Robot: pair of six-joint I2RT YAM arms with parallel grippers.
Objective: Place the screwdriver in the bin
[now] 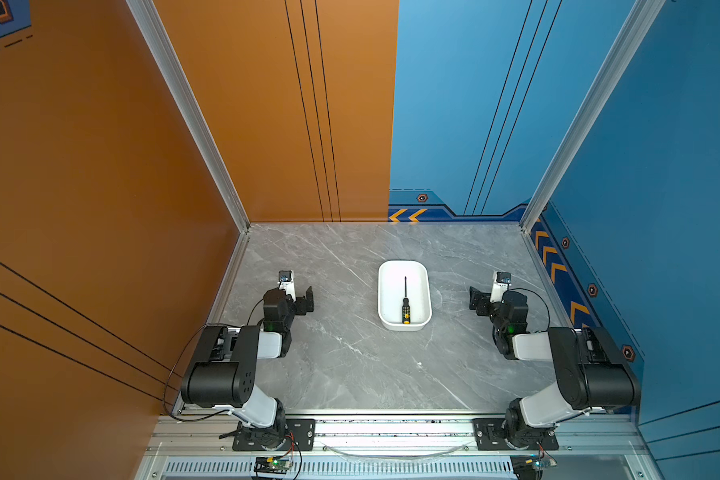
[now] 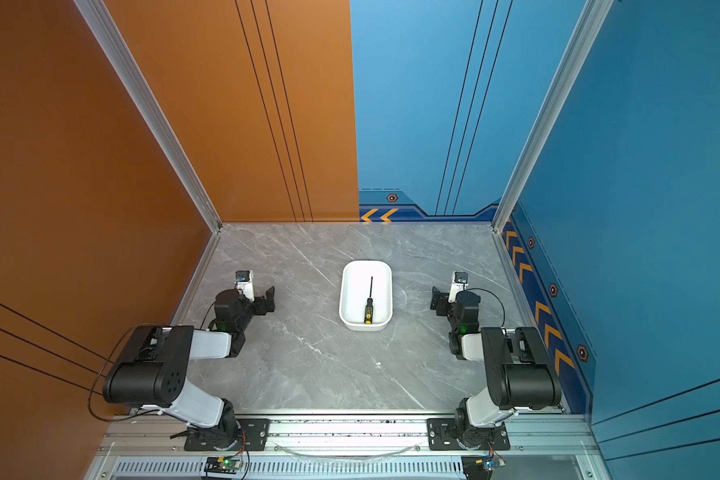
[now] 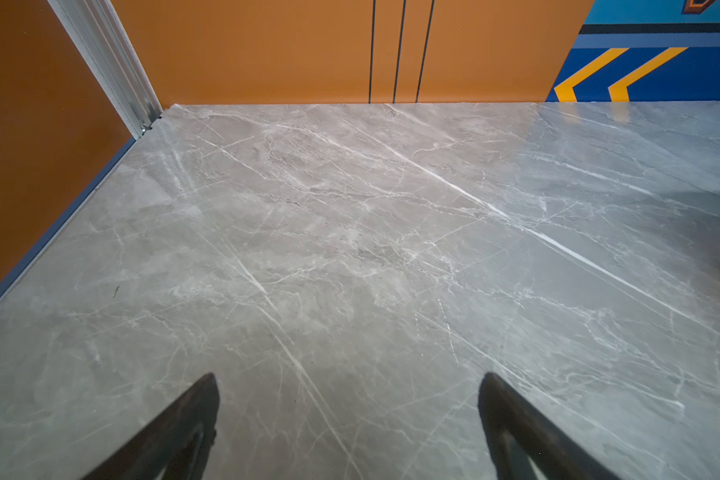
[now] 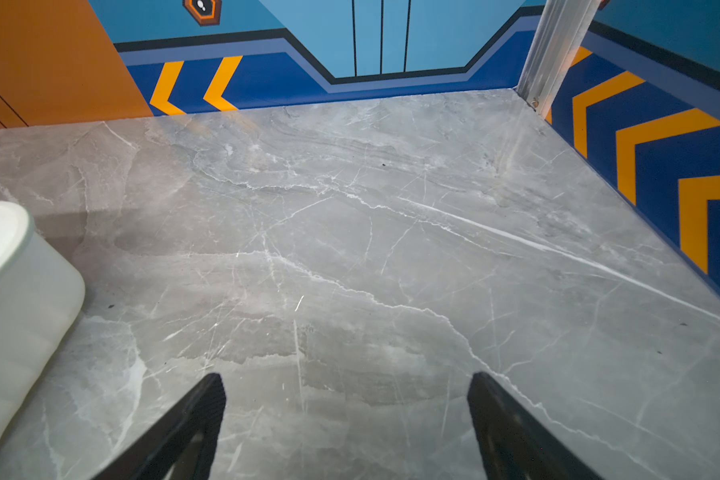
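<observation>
The screwdriver lies inside the white bin in both top views, with its thin shaft pointing to the back wall and its yellow-capped handle near the front rim. My left gripper hangs open over bare table, well left of the bin. My right gripper is open too, just right of the bin, nothing between its fingers. One corner of the bin shows in the right wrist view.
The grey marble table is walled by orange panels on the left and blue ones on the right, with half of each colour at the back. Both arm bases sit on the aluminium rail at the front edge.
</observation>
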